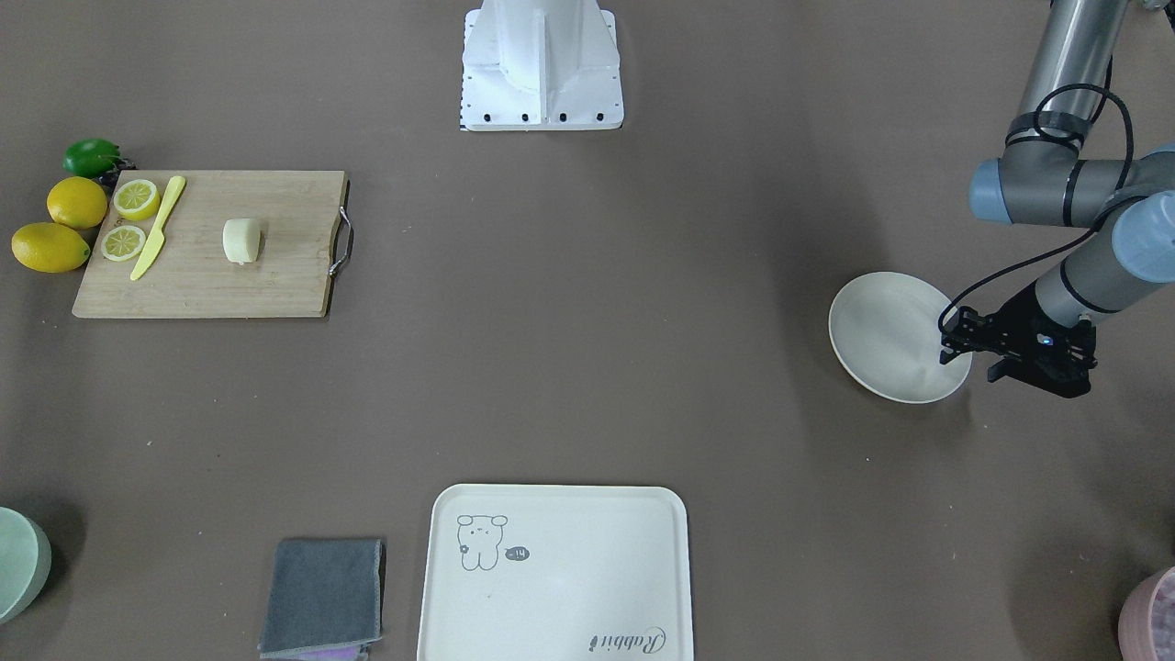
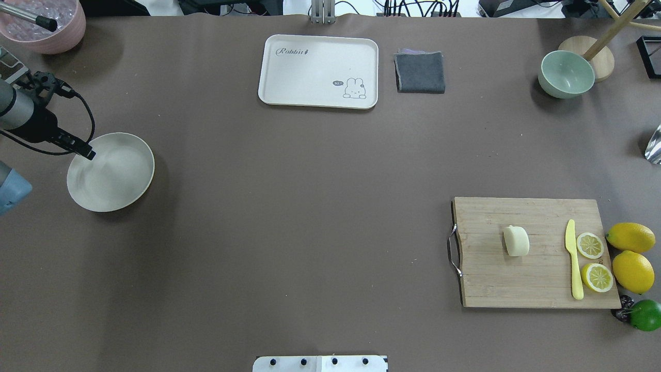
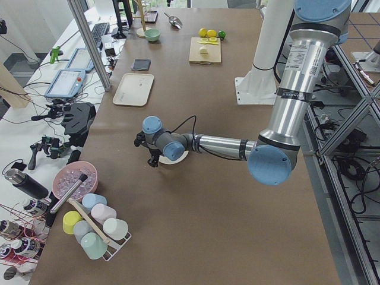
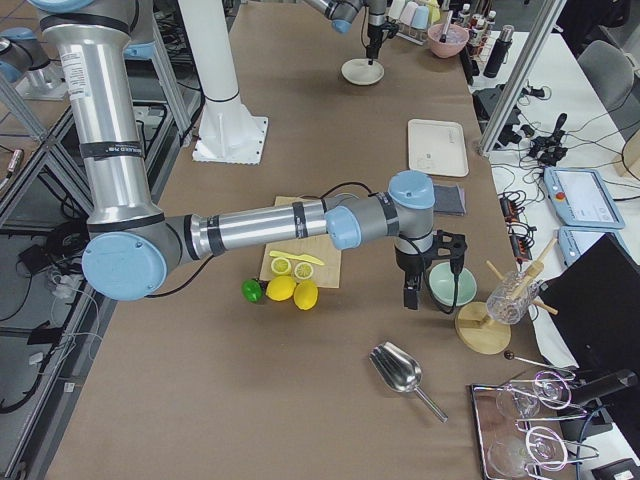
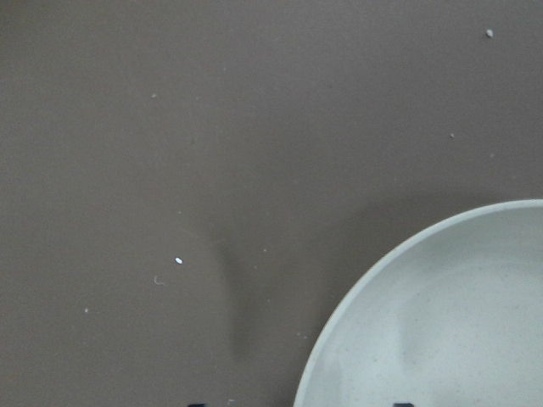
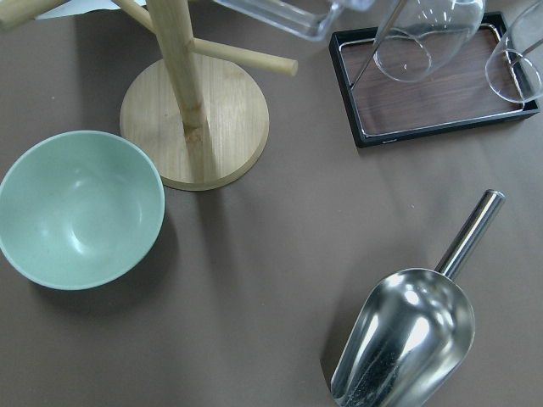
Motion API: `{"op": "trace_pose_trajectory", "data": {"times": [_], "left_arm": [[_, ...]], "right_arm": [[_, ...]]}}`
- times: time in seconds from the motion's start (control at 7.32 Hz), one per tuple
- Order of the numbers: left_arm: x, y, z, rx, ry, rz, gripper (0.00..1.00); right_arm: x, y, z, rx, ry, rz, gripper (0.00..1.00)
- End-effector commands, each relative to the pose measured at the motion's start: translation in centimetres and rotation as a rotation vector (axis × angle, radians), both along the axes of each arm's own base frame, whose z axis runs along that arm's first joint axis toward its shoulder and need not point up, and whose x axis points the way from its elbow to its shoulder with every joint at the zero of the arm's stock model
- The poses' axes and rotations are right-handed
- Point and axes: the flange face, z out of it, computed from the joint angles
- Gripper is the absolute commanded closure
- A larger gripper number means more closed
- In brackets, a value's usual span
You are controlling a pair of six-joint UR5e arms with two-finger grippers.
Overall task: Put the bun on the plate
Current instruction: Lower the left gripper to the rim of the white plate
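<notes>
The bun (image 1: 242, 240) (image 2: 516, 241), a pale cream lump, lies in the middle of the wooden cutting board (image 1: 275, 285) (image 2: 537, 217). Far across the table sits the round off-white plate (image 1: 886, 330) (image 2: 111, 171) with nothing in it. My left gripper (image 1: 947, 338) (image 2: 89, 153) hangs low at the plate's rim, its fingers apart and open. In the left wrist view only the plate's curved edge (image 5: 441, 322) shows. My right gripper (image 4: 412, 292) shows only in the exterior right view, beside a green bowl, and it is open.
On the board lie a yellow knife (image 2: 573, 258) and two lemon halves (image 2: 589, 245); whole lemons (image 2: 632, 271) and a lime (image 2: 645, 314) sit beside it. A cream tray (image 2: 279, 72), grey cloth (image 2: 420, 72), green bowl (image 2: 565, 74), metal scoop (image 6: 411, 335) and pink bowl (image 2: 62, 39) ring the table.
</notes>
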Motion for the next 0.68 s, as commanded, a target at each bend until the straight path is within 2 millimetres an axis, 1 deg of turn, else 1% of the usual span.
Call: {"op": "trace_pose_trajectory", "data": {"times": [0.0, 0.14, 0.27, 0.41, 0.55], "left_arm": [[0.05, 0.0, -0.54, 0.009, 0.007, 0.002, 0.84], [0.11, 0.07, -0.64, 0.008, 0.016, 0.008, 1.0], [0.25, 0.19, -0.48, 0.015, 0.02, 0.012, 1.0], [1.02, 0.52, -0.27, 0.014, 0.018, 0.024, 1.0], [0.97, 0.66, -0.57, 0.016, 0.023, 0.025, 1.0]], "right_arm": [[-0.05, -0.43, -0.34, 0.005, -0.001, 0.0, 0.0], [-0.07, -0.54, -0.52, 0.008, -0.001, 0.0, 0.0], [-0.07, -0.54, -0.52, 0.008, -0.001, 0.001, 0.0], [0.03, -0.55, -0.51, 0.008, 0.0, 0.003, 0.0], [0.07, -0.61, -0.66, 0.011, 0.004, 0.005, 0.0]]}}
